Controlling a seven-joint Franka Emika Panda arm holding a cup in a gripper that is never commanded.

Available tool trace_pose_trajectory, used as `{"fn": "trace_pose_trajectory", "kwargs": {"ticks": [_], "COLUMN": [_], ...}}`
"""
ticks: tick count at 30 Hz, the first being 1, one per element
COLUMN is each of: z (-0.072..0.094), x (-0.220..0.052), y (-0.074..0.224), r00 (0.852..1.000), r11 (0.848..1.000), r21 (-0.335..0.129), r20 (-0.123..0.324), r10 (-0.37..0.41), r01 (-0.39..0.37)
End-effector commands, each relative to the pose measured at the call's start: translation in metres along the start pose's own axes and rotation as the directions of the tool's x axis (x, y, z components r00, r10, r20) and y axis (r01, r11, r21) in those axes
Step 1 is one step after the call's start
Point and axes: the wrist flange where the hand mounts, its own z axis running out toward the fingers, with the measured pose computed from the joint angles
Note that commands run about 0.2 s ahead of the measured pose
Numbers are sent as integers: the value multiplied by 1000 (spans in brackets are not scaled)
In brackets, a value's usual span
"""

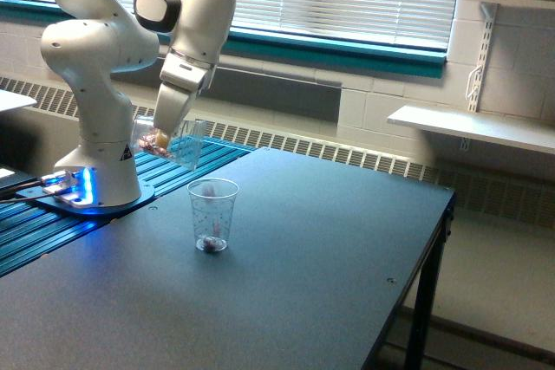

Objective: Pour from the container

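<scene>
Clamped around the container (169, 139), the end effector (163, 133) hangs above the table's (329, 249) back left stretch, close to the edge where the robot base (97, 192) stands. Its fingers are closed on the clear squarish cup's wall, though the exact gap between them is hard to read through the plastic.

The container is tipped steeply, mouth angled down and toward the exterior view's right, directly above and slightly left of the small round cup (212, 214) standing upright on the table. Reddish-brown pieces (154, 139) cluster against the container's lower wall near the fingers, and a small dark heap (211, 242) lies in the bottom of the round cup. The two cups are apart, the container's lip hovering just above the round cup's rim.

By my reading, the pour itself is the step in hand, partly done: some material sits in the receiver while a fair share clings inside the container. Finishing likely calls for a further tilt of the wrist, keeping the lip centred over the narrow rim so falling pieces do not bounce onto the table.
</scene>
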Motion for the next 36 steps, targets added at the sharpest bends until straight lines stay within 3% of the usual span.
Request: {"fn": "trace_pose_trajectory", "kwargs": {"ticks": [1, 22, 36], "z": [8, 2, 2], "x": [-3, 10, 19], "y": [-7, -14, -23], "r00": [999, 989, 987], "r11": [999, 995, 994], "r21": [-14, -8, -10], "r20": [39, 109, 113], "r10": [31, 98, 112], "r01": [-31, -98, -111]}}
